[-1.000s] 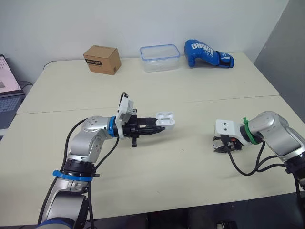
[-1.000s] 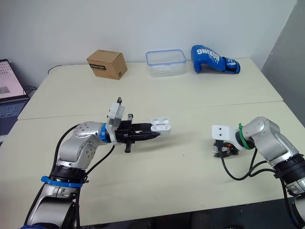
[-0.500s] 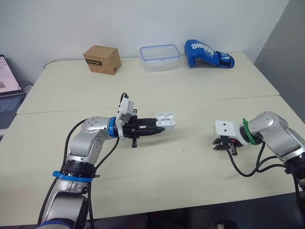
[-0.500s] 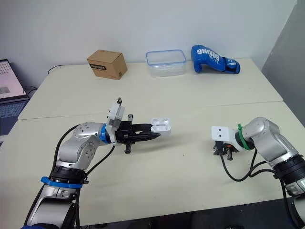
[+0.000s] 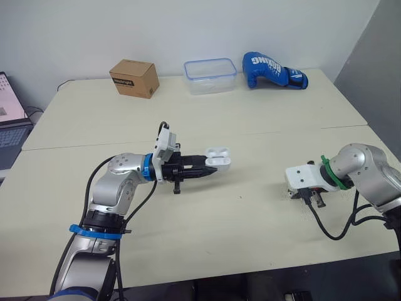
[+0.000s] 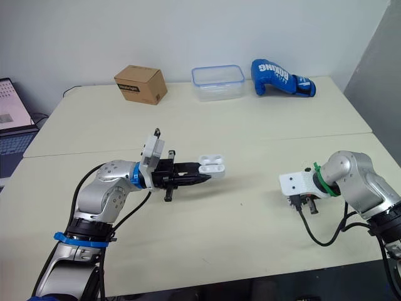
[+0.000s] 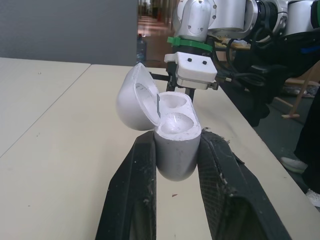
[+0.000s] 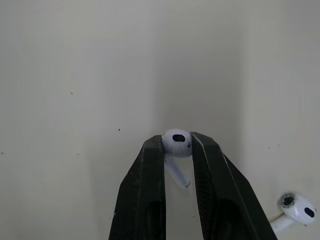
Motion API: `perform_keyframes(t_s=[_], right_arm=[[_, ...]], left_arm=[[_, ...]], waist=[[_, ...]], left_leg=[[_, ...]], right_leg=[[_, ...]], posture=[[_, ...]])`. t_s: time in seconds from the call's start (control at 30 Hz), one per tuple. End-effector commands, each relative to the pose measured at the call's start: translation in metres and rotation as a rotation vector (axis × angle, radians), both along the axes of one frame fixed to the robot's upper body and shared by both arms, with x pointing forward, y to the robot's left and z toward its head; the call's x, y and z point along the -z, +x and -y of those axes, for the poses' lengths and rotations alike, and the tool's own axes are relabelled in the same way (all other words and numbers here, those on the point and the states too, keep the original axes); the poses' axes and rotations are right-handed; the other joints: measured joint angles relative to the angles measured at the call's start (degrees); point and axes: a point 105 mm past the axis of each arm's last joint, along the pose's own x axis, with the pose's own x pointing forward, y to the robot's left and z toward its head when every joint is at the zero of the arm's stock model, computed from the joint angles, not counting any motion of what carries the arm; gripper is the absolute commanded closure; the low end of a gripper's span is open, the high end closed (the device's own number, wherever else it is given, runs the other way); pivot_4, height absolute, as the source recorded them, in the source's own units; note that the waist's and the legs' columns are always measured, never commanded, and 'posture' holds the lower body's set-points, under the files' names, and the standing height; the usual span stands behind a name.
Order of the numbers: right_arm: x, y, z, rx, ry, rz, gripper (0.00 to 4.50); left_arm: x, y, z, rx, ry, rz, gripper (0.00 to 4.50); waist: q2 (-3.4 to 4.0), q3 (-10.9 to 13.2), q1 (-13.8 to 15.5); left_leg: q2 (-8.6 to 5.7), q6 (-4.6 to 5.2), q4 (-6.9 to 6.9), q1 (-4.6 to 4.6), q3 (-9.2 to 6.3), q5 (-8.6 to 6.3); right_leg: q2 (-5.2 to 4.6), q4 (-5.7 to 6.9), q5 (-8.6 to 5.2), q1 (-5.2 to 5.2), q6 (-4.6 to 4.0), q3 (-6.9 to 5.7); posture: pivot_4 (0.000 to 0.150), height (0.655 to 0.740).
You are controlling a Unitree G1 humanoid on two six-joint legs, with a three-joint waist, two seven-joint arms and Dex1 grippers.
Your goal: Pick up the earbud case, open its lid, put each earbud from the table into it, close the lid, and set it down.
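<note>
You have a cream table (image 5: 250,132) crossed by a seam, so it may be two tops pushed together. Along its far edge lie a cardboard box (image 5: 133,78), a clear plastic container (image 5: 210,76) with a blue rim, and a blue boxing glove (image 5: 272,70). On the near right, one white earbud (image 8: 296,208) lies on the bare surface.

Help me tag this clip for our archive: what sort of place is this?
Probably an office or lab room set up for robot trials: pale tables, a laptop at one edge, and odd props at the back: a cardboard box, a plastic tub, a boxing glove.
</note>
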Motion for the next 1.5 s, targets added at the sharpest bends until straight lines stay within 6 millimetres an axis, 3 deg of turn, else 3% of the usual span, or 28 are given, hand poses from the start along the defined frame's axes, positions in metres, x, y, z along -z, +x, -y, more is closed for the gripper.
perform_keyframes(t_s=[0.03,0.33,0.6,1.17,1.5], right_arm=[[-0.003,0.002,0.007,0.002,-0.024,0.02,4.11],[0.004,-0.003,0.011,0.055,-0.032,-0.032,4.11],[0.004,-0.01,0.011,0.052,-0.048,-0.045,1.46],[-0.01,0.006,0.001,-0.074,-0.249,0.048,1.46],[-0.007,-0.005,-0.005,-0.136,-0.288,0.0,1.46]], left_arm=[[-0.011,-0.004,0.003,0.017,-0.007,0.053,3.72],[-0.01,-0.005,0.003,0.018,-0.004,0.055,3.72],[-0.01,-0.005,0.003,0.023,-0.005,0.056,3.72],[-0.004,-0.003,0.006,0.019,-0.025,0.061,3.72],[0.001,-0.002,0.003,0.002,-0.031,0.064,3.72]], waist=[[0.0,0.0,0.0],[0.0,0.0,0.0],[0.0,0.0,0.1],[0.0,0.0,0.0],[0.0,0.0,0.1]], left_leg=[[0.0,0.0,0.0,0.0,0.0,0.0],[0.0,0.0,0.01,0.01,-0.01,0.0],[0.0,0.0,0.01,0.0,-0.03,0.0],[0.0,0.0,0.02,0.0,0.01,0.0],[0.01,0.0,0.02,0.0,0.0,0.0]], right_leg=[[0.0,0.0,0.0,0.0,0.0,0.0],[0.0,0.0,0.0,0.02,0.0,-0.02],[0.0,0.0,0.0,0.02,0.0,-0.02],[0.0,0.01,0.0,0.0,0.0,0.0],[0.0,0.02,0.0,0.0,0.0,0.0]], posture=[[0.15,0.7307],[0.15,0.7307],[0.15,0.7307],[0.15,0.7307],[0.15,0.7307]])
